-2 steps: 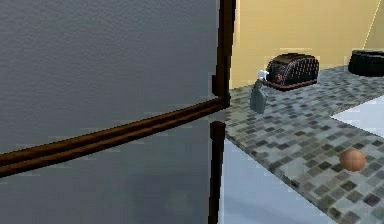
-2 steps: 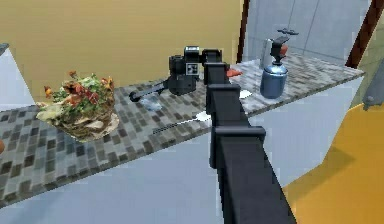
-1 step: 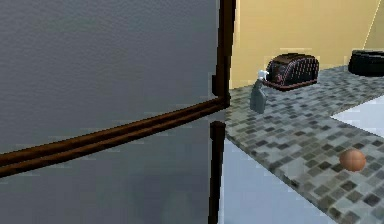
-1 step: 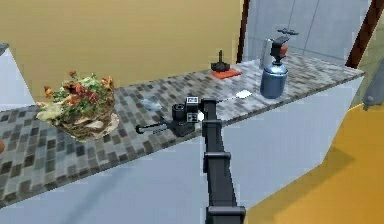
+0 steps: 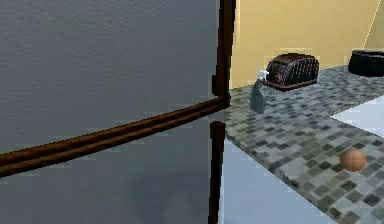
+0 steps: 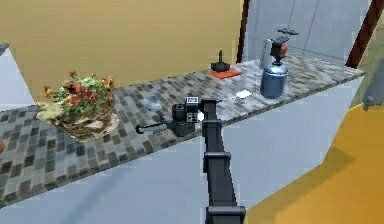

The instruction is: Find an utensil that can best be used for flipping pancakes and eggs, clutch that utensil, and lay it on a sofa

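**Stone counter with arm reaching over it: contents**

1. Counter (image 6: pixel 40 150): speckled grey stone top over white fronts, with a yellow wall behind it.
2. Arm (image 6: pixel 218 165): dark square bar crossing the counter's front edge about midway along.
3. Gripper (image 6: pixel 145 129): at the arm's far end, beside two white marker squares (image 6: pixel 190 112). Its thin fingers lie over the counter's front edge. How the jaws stand cannot be told, nor whether anything is held.
4. Flipping utensil: cannot be told apart among the small things in view.
5. Small dark upright piece on a red base (image 6: pixel 222 68): at the counter's back.
6. Flat white scrap (image 6: pixel 240 95): on the counter, just in front of item 5.
7. Leafy arrangement (image 6: pixel 82 103): green, red and orange, in a bowl on the counter, well apart from the gripper.
8. Blue-grey vessel (image 6: pixel 273 78): upright on the counter, past the arm.
9. Fridge (image 5: pixel 100 80): grey with dark brown trim, standing against the counter's end.
10. Toaster (image 5: pixel 292 70): dark, at the counter's back by the wall.
11. Small grey bottle (image 5: pixel 259 95): on the counter, just beside the fridge.
12. Brown round thing (image 5: pixel 352 159): on the counter, near its front.
13. Dark pot (image 5: pixel 368 62): at the counter's back, beyond the toaster.
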Controlling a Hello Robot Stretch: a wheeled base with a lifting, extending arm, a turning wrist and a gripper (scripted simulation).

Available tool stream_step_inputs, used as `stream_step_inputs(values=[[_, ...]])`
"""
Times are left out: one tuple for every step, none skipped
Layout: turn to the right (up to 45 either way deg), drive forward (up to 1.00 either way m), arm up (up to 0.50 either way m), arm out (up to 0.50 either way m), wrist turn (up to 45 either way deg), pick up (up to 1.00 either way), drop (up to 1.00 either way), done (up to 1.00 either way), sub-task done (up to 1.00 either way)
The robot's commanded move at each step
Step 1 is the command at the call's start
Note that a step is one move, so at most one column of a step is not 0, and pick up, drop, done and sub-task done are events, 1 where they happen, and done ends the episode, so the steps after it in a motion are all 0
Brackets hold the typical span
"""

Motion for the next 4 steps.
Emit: stream_step_inputs(values=[[0.0, 0.00, 0.10, 0.00, 0.0, 0.00, 0.00, 0.00, 0.00], [0.0, 0.00, 0.04, 0.00, 0.0, 0.00, 0.00, 0.00, 0.00], [0.0, 0.00, 0.00, 0.00, -45.0, 0.00, 0.00, 0.00, 0.00], [0.0, 0.00, 0.00, 0.00, -45.0, 0.00, 0.00, 0.00, 0.00]])
